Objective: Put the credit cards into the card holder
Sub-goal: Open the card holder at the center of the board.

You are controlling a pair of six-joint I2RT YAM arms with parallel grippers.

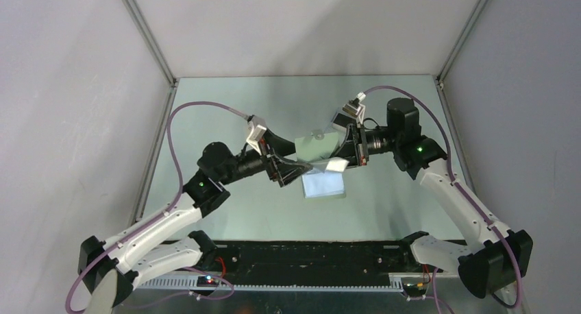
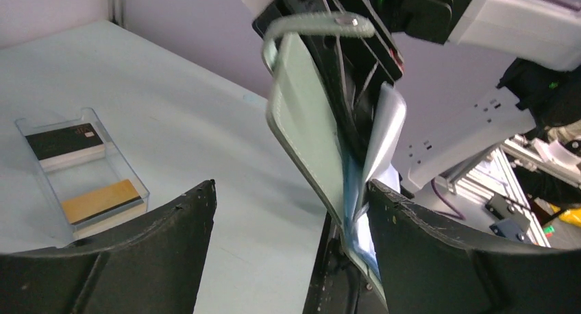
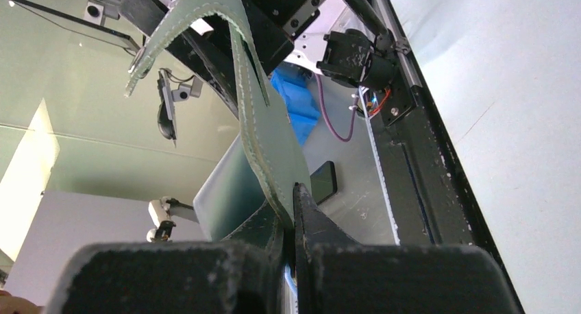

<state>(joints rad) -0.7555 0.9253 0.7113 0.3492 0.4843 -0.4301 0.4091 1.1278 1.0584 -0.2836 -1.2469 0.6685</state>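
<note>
The grey-green card holder (image 1: 315, 147) hangs in the air between both arms, in front of the tray. My right gripper (image 1: 348, 153) is shut on its edge; in the right wrist view the jaws (image 3: 291, 199) pinch the stitched green flap (image 3: 270, 142). My left gripper (image 2: 291, 190) is open, its fingers wide apart, and the holder's lower edge (image 2: 308, 136) stands between them close to the right finger (image 2: 438, 252). A pale inner flap (image 2: 385, 125) stands off from the holder. A black card (image 2: 65, 141) and an orange-gold card (image 2: 103, 199) lie in the clear tray (image 2: 27, 125).
The clear plastic tray (image 1: 323, 184) sits on the table farther back than the held holder. Grey enclosure walls (image 1: 82, 88) stand on both sides and at the back. The black rail (image 1: 308, 259) with the arm bases runs along the near edge.
</note>
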